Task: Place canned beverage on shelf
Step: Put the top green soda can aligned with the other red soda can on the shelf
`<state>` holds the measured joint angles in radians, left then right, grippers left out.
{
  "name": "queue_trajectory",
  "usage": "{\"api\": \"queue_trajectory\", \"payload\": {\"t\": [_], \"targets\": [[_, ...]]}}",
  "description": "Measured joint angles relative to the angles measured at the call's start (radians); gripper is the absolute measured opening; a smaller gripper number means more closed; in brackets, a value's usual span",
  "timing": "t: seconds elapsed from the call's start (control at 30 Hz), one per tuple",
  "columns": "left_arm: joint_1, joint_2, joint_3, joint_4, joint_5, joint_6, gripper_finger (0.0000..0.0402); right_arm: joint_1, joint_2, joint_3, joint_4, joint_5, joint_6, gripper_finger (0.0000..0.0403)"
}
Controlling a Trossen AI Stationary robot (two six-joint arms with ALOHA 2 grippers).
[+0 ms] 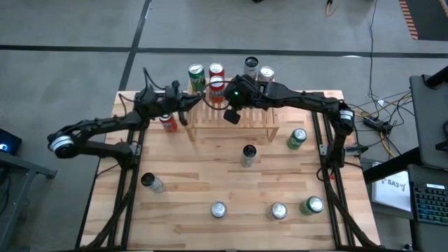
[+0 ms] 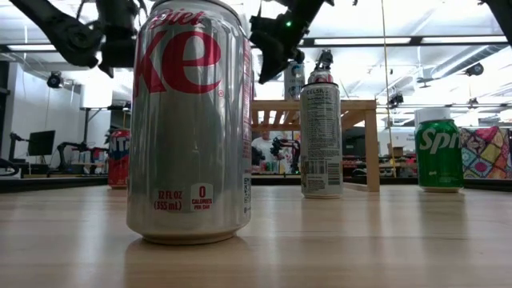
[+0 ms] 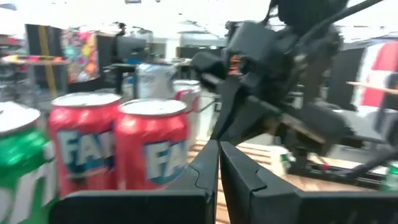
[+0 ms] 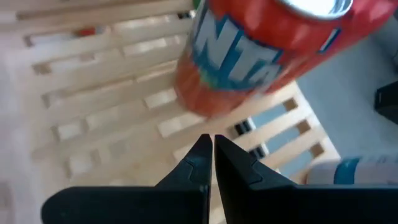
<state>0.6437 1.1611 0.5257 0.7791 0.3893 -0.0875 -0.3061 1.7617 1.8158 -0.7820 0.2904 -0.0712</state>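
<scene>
The red can [image 1: 168, 123] stands upright on the worktop [image 1: 210, 182] beside the shelf [image 1: 234, 120], just under my closed, empty left hand [image 1: 183, 112], nearer than my closed right hand [image 1: 231, 115].

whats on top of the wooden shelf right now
Cans stand along the far edge of the shelf: a green can, two red Fanta cans, then a black-topped can and a silver-topped can. The right gripper and its arm hang over the slats, hiding part of them.
</scene>
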Motion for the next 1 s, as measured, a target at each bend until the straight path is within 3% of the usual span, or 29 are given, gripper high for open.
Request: {"api": "queue_trajectory", "payload": {"t": [0.2,0.47,0.77,1.0], "targets": [[-0.002,-0.096,-0.014,-0.028,0.127,0.0,0.0,0.039,-0.054,0.003,-0.052,-0.003,0.046,0.0009],[-0.017,-0.153,-0.016,-0.024,0.308,-0.003,0.0,0.127,-0.092,0.004,-0.051,-0.115,0.085,0.0009],[-0.124,-0.165,-0.016,-0.013,0.311,-0.004,0.0,0.222,-0.116,0.004,-0.066,-0.116,0.224,0.0009],[-0.217,-0.166,-0.016,-0.012,0.31,-0.003,0.0,0.266,-0.131,0.004,-0.186,-0.116,0.47,0.0009]]}}
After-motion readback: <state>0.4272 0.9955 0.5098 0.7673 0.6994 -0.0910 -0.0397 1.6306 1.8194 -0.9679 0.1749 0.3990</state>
